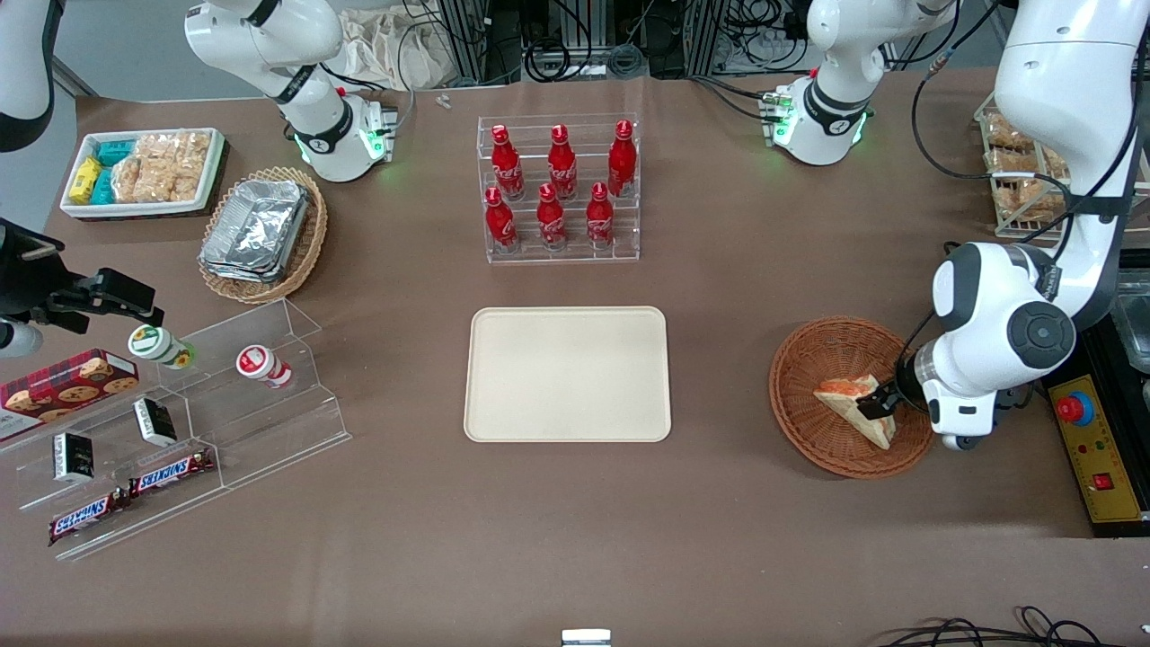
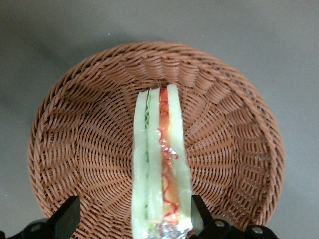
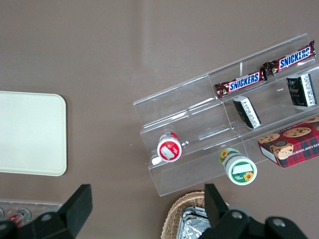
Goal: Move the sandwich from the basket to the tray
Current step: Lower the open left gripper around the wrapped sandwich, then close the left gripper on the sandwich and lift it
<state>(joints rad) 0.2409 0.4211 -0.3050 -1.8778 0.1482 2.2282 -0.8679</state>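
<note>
Above the basket (image 1: pixel 809 409), the gripper (image 1: pixel 879 403) is over the sandwich (image 1: pixel 853 402), which is standing on edge. Its fingers are spread wide, both clear of the bread, gripping nothing yet. Straddling the slices suits a squeeze before carrying to the tray (image 1: pixel 568 374).

The table (image 1: pixel 719 539) carries six red cola bottles (image 1: pixel 561 189), two Snickers bars (image 1: pixel 135 494), two small yogurt cups (image 1: pixel 211 357), two wicker baskets (image 1: pixel 840 359), one cream tray (image 1: pixel 568 374), one sandwich (image 1: pixel 849 400) and one cookie box (image 1: pixel 63 385).
</note>
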